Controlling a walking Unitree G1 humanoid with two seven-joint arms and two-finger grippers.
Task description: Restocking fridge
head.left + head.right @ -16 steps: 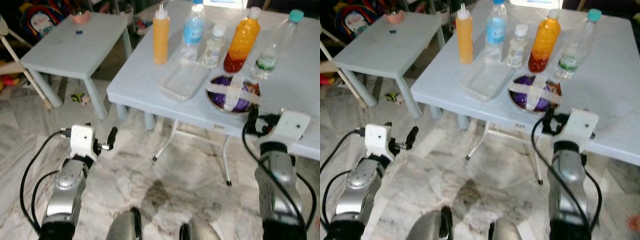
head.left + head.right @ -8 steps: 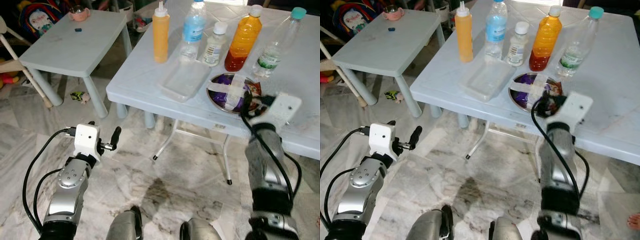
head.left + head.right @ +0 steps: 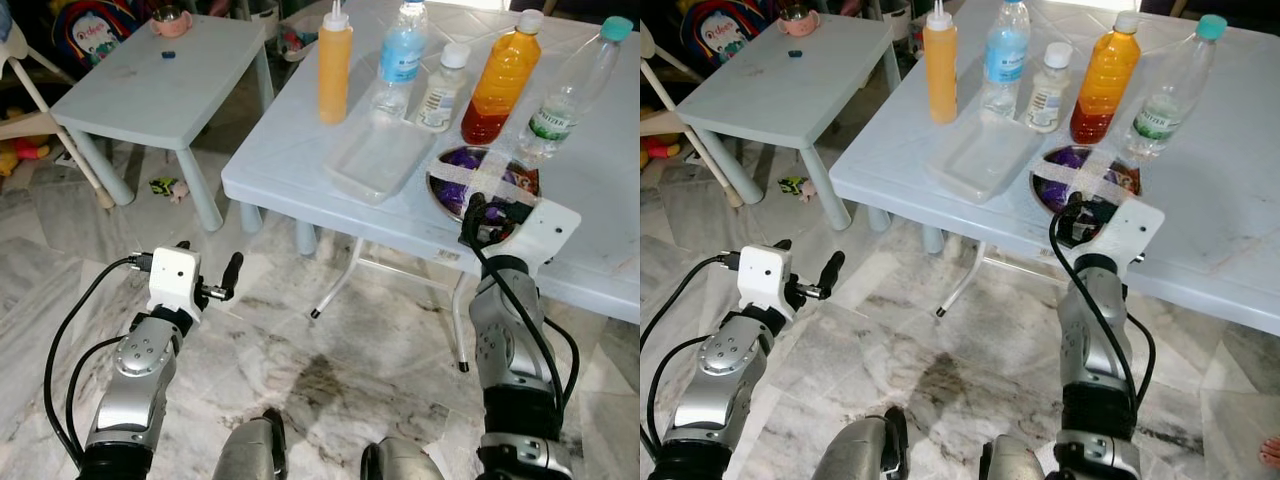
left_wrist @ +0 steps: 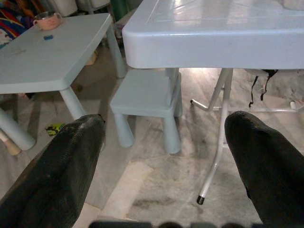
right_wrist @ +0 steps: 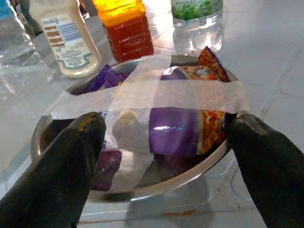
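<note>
My right gripper (image 5: 159, 142), fingers spread, reaches over the white table's (image 3: 300, 175) near edge. The taped steel bowl (image 5: 52, 128) lies between its fingertips. Left gripper (image 4: 164, 142) hangs open beside the table.

Bowl (image 5: 142, 190) front: open between the spread fingers (image 5: 61, 171).
Behind bowl: bottles (image 3: 497, 75) close.
Beside bowl: clear tray (image 3: 375, 160).

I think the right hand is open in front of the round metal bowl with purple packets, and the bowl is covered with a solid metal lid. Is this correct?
Not entirely. The right hand is open at the round metal bowl with purple packets, but there is no metal lid: strips of pale tape cross its top, as the right wrist view shows.
</note>
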